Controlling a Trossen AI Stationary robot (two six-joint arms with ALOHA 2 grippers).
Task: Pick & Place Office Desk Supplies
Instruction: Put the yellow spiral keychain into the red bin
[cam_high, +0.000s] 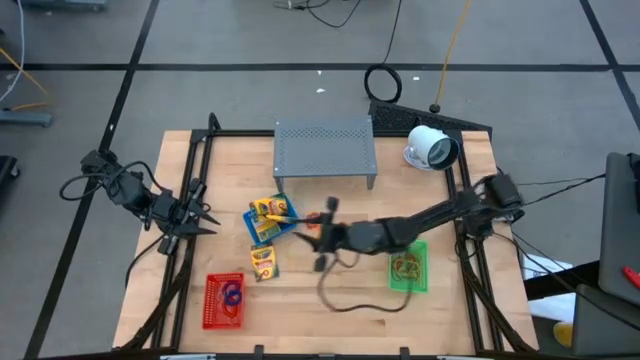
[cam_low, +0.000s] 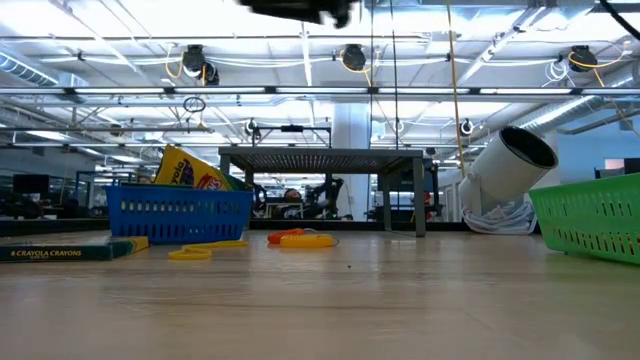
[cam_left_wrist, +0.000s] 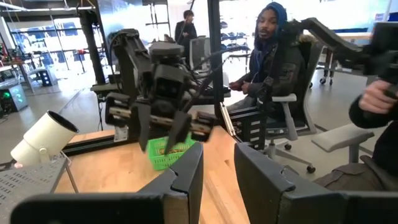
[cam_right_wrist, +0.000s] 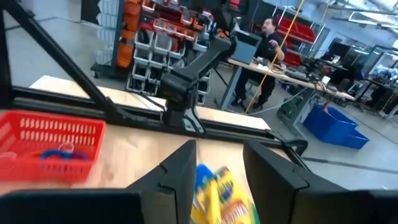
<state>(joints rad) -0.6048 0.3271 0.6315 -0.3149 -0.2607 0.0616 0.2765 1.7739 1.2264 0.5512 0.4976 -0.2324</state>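
Note:
A blue basket (cam_high: 268, 221) holds yellow crayon packs (cam_high: 272, 209), which lean on its wall in the low view (cam_low: 190, 170). Another crayon pack (cam_high: 262, 262) lies flat on the table near it. A red basket (cam_high: 224, 300) with rubber bands (cam_right_wrist: 59, 152) stands at the near left, and a green basket (cam_high: 408, 268) at the near right. An orange rubber band (cam_low: 305, 238) lies on the wood. My right gripper (cam_high: 322, 236) hangs open above the table's middle, just right of the blue basket, with nothing between its fingers (cam_right_wrist: 180, 177). My left gripper (cam_high: 204, 216) waits open at the left edge.
A grey perforated stand (cam_high: 325, 148) and a white round device (cam_high: 432, 148) occupy the far side. A black cable (cam_high: 350, 298) loops over the near middle of the table. A yellow band (cam_low: 190, 253) lies near the blue basket. A seated person (cam_left_wrist: 267, 56) is beyond the right edge.

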